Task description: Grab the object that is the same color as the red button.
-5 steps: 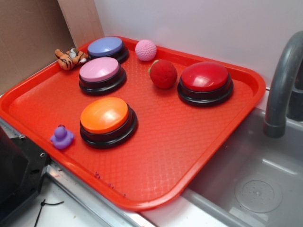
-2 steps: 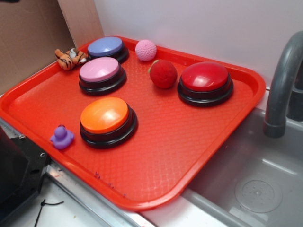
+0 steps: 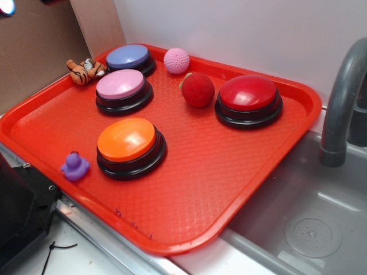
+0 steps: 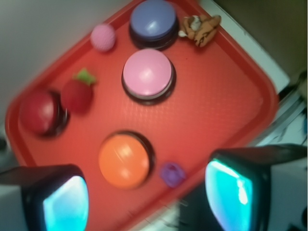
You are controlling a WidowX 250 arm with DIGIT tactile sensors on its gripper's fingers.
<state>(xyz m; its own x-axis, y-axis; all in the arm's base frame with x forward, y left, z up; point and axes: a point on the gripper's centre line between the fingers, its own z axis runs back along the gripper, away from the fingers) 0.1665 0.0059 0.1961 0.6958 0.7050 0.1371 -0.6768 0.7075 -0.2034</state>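
A fuzzy deep red ball (image 3: 198, 89) (image 4: 77, 96) lies on the red tray (image 3: 241, 166), close to the left of the glossy red button (image 3: 248, 94) (image 4: 37, 112) on its black base. My gripper (image 4: 150, 202) hangs high above the tray's near edge, far from the ball. It stands open, with nothing between its two cyan-padded fingers (image 4: 65, 204). In the exterior view only a small piece of it shows at the top left corner (image 3: 7, 7).
Also on the tray: an orange button (image 3: 127, 139), a pink button (image 3: 120, 84), a blue-violet button (image 3: 127, 56), a pink crocheted ball (image 3: 176, 60), a toy tiger (image 3: 85, 70), and a purple duck (image 3: 75, 165). A grey faucet (image 3: 341, 103) and sink (image 3: 309, 229) lie right.
A bit of the gripper has come into the exterior view's top left corner. The things on the tray have not moved.
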